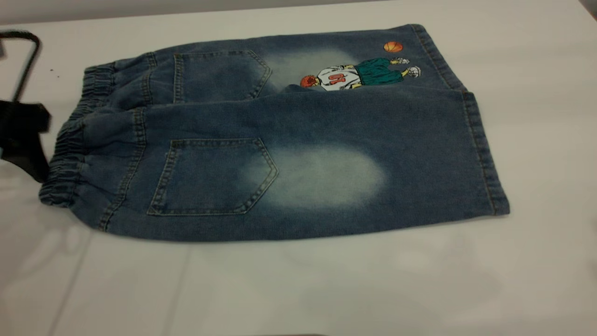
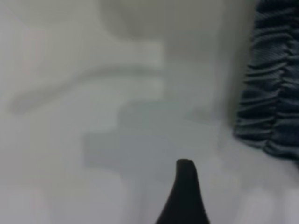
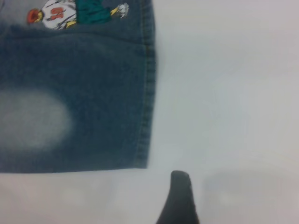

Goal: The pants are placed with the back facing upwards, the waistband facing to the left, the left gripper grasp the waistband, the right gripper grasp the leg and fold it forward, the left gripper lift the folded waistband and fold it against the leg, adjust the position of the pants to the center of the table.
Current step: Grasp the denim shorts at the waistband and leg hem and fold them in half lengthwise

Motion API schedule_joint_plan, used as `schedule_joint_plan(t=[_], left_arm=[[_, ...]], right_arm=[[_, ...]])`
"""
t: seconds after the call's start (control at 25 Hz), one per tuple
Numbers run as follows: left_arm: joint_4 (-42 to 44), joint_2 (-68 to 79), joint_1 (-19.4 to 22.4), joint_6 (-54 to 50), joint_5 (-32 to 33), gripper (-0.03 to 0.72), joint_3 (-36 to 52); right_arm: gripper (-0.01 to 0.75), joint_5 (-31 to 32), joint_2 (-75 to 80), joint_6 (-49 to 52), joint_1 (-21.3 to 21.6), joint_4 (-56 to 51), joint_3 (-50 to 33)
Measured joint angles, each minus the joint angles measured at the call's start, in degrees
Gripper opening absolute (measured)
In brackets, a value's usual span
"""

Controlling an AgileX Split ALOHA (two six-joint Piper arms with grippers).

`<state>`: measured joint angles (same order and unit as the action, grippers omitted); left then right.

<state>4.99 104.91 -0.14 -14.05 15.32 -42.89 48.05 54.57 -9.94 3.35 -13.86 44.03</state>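
Your left gripper (image 1: 23, 140) is hovering at the table's (image 1: 326, 289) left edge, just beside the waistband (image 1: 70, 154) of the pants (image 1: 280, 140) and apart from it; you cannot tell whether its fingers are parted. The pants are lying flat, back pockets up, stretching away from it. One fingertip (image 3: 180, 198) of your right gripper is showing near the leg's (image 3: 93, 93) hem corner, clear of the denim, grip state unreadable.
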Motion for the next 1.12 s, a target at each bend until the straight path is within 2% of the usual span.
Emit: schedule_joint_plan(t=[0.36, 0.48, 0.6, 0.8, 1.0, 1.12], left_arm=[[0.05, 9.30, -1.21, 0.33, -3.75, 0.529, -4.15], [0.21, 10.62, -2.41, 0.42, -4.08, 0.476, -5.03], [0.23, 11.28, -3.43, 0.42, -4.30, 0.359, -5.55], [-0.09, 11.39, -4.34, 0.30, -4.79, 0.100, -6.39], [-0.03, 11.65, -4.68, 0.30, 0.68, 0.085, -10.48], [0.01, 10.35, -4.84, 1.11, 5.82, 0.085, -13.59]], right_arm=[[0.517, 1.41, 3.22, -8.11, 0.00, -5.96, 0.23], [0.517, 1.47, 5.17, -11.37, -0.84, -8.53, 0.22], [0.517, 1.47, 7.65, -13.15, -4.39, -9.10, 0.22], [0.517, 1.11, 13.84, -13.28, -12.59, -7.75, 0.22], [0.513, -2.54, 23.09, -13.28, -20.84, -6.84, 0.28], [0.508, -7.52, 29.22, -13.28, -25.21, -6.79, 0.33]])
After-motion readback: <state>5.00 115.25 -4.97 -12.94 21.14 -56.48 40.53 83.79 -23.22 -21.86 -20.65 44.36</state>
